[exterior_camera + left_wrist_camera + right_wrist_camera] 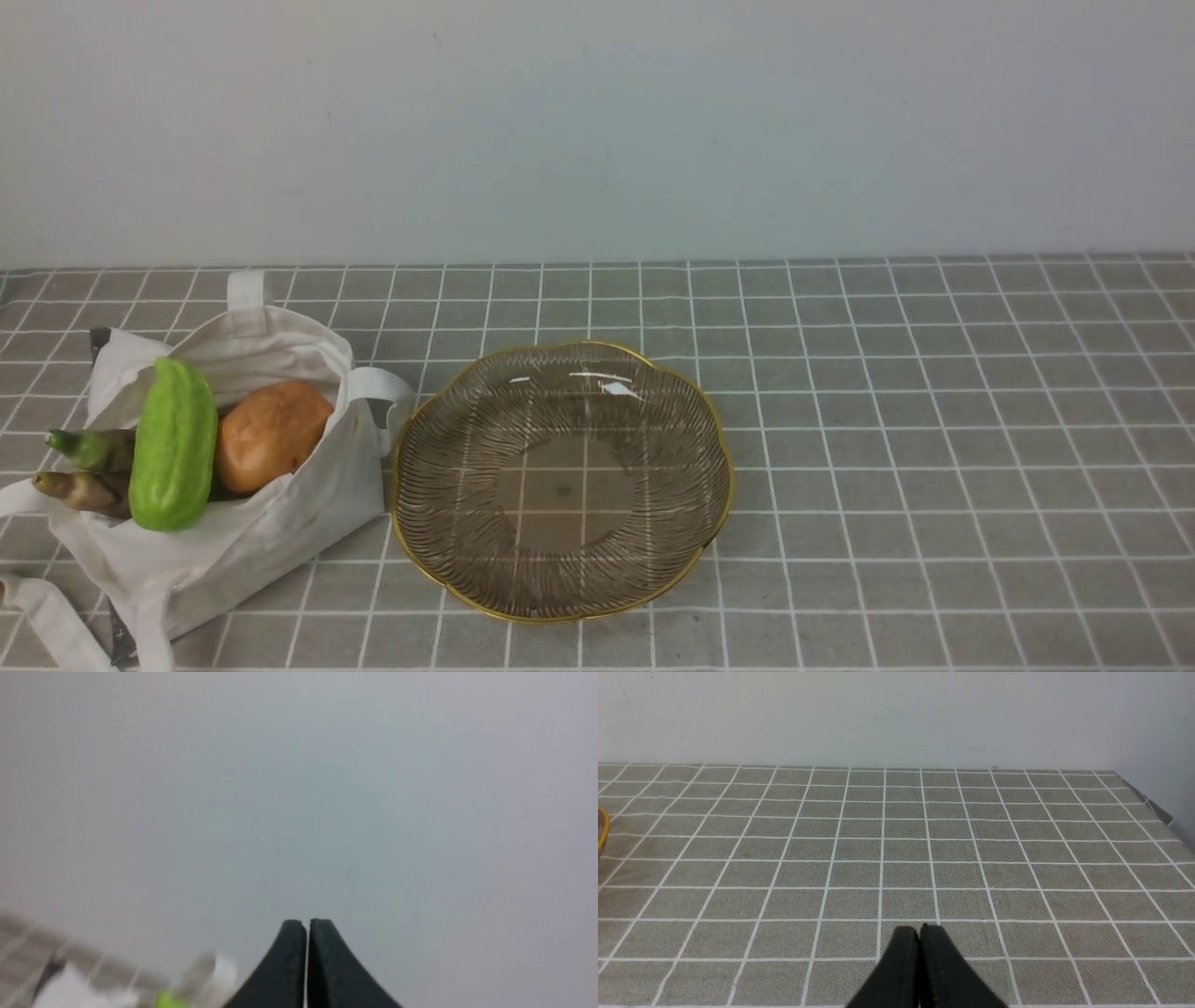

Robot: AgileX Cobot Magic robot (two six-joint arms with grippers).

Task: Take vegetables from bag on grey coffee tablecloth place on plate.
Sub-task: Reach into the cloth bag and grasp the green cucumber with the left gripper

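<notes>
With the left hand [307, 933] and right hand [920, 938] both pinched closed on nothing, the gourd [174, 446], potato [271, 434] and eggplants [93, 450] lie in the bag [271, 523] at the front view's lower left, beside the plate [439, 504], where snagging loose canvas could drag the bag over.

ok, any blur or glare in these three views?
Front view: sharp, evenly lit, just small white glare streaks on the plate. Left wrist view: blurred throughout, bag and green gourd smeared at the edge, only the shut left end effector reads fairly clearly. Right wrist view: crisp tablecloth grid, no glare, right end effector shut.
</notes>
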